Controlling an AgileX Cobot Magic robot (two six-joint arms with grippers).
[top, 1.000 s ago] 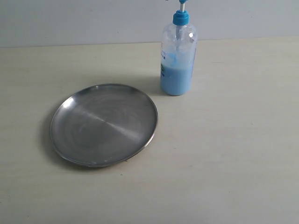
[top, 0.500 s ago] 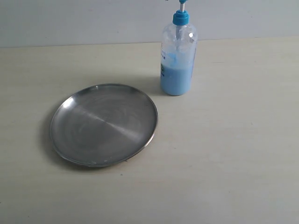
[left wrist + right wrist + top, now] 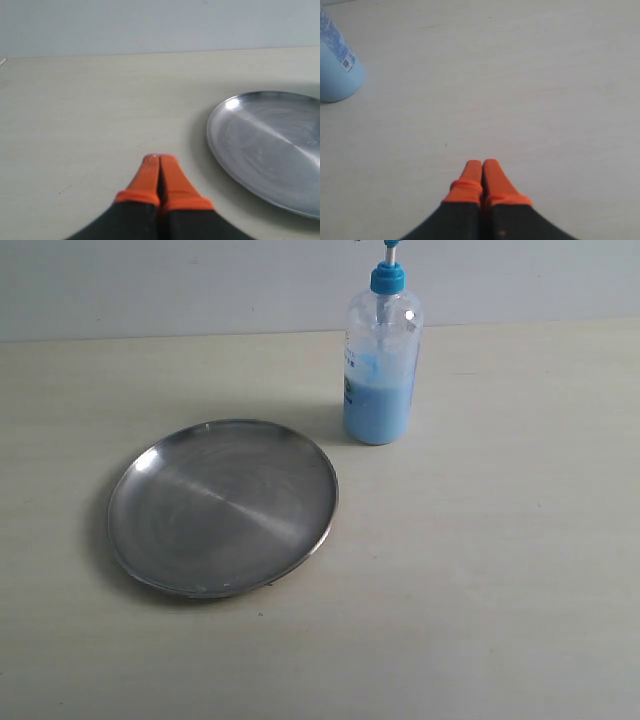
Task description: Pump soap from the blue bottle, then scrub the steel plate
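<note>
I see a pale counter (image 3: 500,590) running back to a plain grey-white wall (image 3: 200,285). The steel plate (image 3: 222,506) lies flat on it, with the blue bottle (image 3: 381,370) upright at its 1 o'clock, near but apart. My left pincer (image 3: 159,159) and right pincer (image 3: 482,163) are both closed tight, gripping nothing.

Gripper: right gripper (image 3: 482,167), black body with orange-tipped fingers (image 3: 472,175), tips pressed together with nothing between them.
Bottle: clear plastic cylindrical blue bottle (image 3: 334,67), lower part only, cut off by the frame edge, well apart from the gripper.
Contents: pale light-blue soap (image 3: 340,86).
Label: small printed label (image 3: 339,49) with a square code.
Surface: pale cream matte table (image 3: 530,80).
</note>
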